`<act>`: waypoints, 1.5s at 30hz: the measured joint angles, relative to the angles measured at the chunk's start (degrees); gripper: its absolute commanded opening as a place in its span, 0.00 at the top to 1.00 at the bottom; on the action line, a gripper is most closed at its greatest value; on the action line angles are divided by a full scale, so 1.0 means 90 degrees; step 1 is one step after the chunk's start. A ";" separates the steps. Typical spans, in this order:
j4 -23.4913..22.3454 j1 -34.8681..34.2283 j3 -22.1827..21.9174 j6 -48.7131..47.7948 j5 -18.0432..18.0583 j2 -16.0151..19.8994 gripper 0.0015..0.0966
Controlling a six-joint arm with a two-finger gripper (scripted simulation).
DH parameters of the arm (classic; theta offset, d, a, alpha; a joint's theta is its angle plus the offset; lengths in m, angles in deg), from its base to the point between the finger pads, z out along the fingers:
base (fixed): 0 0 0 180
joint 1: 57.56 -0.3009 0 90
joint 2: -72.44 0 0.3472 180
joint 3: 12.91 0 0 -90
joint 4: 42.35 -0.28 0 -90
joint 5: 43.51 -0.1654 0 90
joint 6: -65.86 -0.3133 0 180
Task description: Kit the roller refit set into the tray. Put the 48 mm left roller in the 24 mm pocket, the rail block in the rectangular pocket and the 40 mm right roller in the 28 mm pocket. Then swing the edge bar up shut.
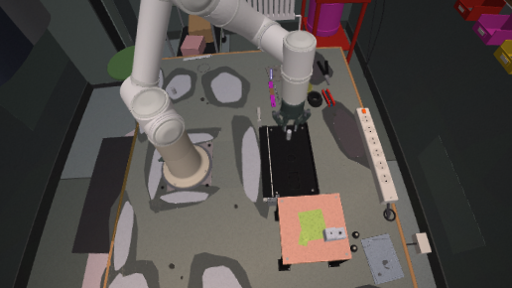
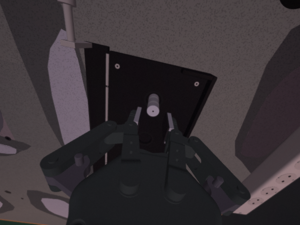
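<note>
A light grey roller (image 2: 153,104) (image 1: 288,133) stands upright in a pocket at the far end of the black tray (image 1: 289,161). My gripper (image 2: 153,118) (image 1: 290,124) is right above it, open and holding nothing. Another round pocket (image 2: 145,138) shows below the fingers. The edge bar (image 1: 268,161) lies along the tray's left side. The grey rail block (image 1: 334,233) rests on a salmon pad (image 1: 313,227) at the tray's near end. A thin light post on a small foot stands on the table left of the tray's far corner.
Behind the tray are a black ring (image 1: 314,98), red tools (image 1: 327,97) and a purple strip (image 1: 272,89). A white power strip (image 1: 377,153) runs along the right. My arm's base (image 1: 184,169) stands left of the tray. A grey plate (image 1: 382,258) lies near right.
</note>
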 measured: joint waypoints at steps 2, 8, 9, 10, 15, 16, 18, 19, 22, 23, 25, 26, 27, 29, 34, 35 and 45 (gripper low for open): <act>0.0000 0.0000 0.0016 0.0000 0.0047 -0.0032 0.62; 0.0000 0.0000 0.0050 0.0000 0.0148 -0.0099 0.62; 0.0000 0.0000 0.0053 0.0000 0.0158 -0.0106 0.62; 0.0000 0.0000 0.0056 0.0000 0.0167 -0.0112 0.62; 0.0000 0.0000 0.0063 0.0000 0.0188 -0.0125 0.62; 0.0000 0.0000 0.0063 0.0000 0.0188 -0.0125 0.62; 0.0000 0.0000 0.0063 0.0000 0.0188 -0.0125 0.62; 0.0000 0.0000 0.0063 0.0000 0.0188 -0.0124 0.62; -0.0001 0.0000 0.0062 0.0000 0.0188 -0.0123 0.62; -0.0001 0.0000 0.0062 0.0000 0.0188 -0.0123 0.62; -0.0001 0.0000 0.0062 0.0000 0.0188 -0.0122 0.62; -0.0001 0.0000 0.0062 0.0000 0.0188 -0.0122 0.62; -0.0001 0.0000 0.0062 0.0000 0.0188 -0.0122 0.62; -0.0001 0.0000 0.0062 0.0000 0.0188 -0.0122 0.62; -0.0001 0.0000 0.0062 0.0000 0.0188 -0.0122 0.62; -0.0001 0.0000 0.0062 0.0000 0.0188 -0.0122 0.62; -0.0005 0.0000 0.0150 0.0000 0.0452 -0.0277 0.62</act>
